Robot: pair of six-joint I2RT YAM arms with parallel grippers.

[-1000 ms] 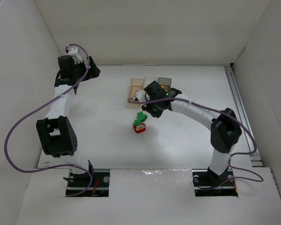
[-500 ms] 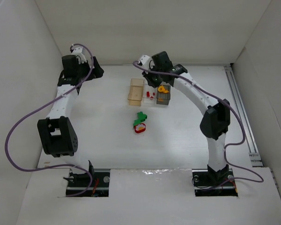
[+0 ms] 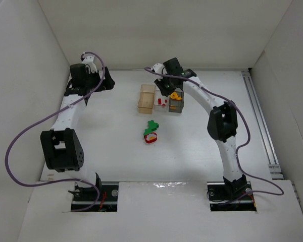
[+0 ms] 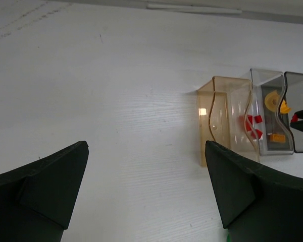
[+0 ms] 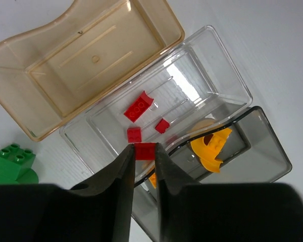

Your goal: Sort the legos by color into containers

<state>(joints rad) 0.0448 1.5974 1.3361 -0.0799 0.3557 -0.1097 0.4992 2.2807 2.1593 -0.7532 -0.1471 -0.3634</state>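
- Hovering over the clear box (image 5: 227,73), the right gripper (image 5: 144,154) pinches a red brick (image 5: 145,149) between nearly closed fingers.
- Three loose red bricks (image 5: 139,107) lie inside the clear box, which is flanked by the amber box (image 5: 91,65) and the grey box (image 5: 272,161). An orange wedge (image 5: 209,148) sits in the grey one.
- A green brick (image 3: 151,125) and a red ring (image 3: 151,138) rest touching on the table (image 3: 116,131), near the boxes.
- The left gripper (image 4: 145,146) hangs well apart at far left, fingers spread wide around nothing.
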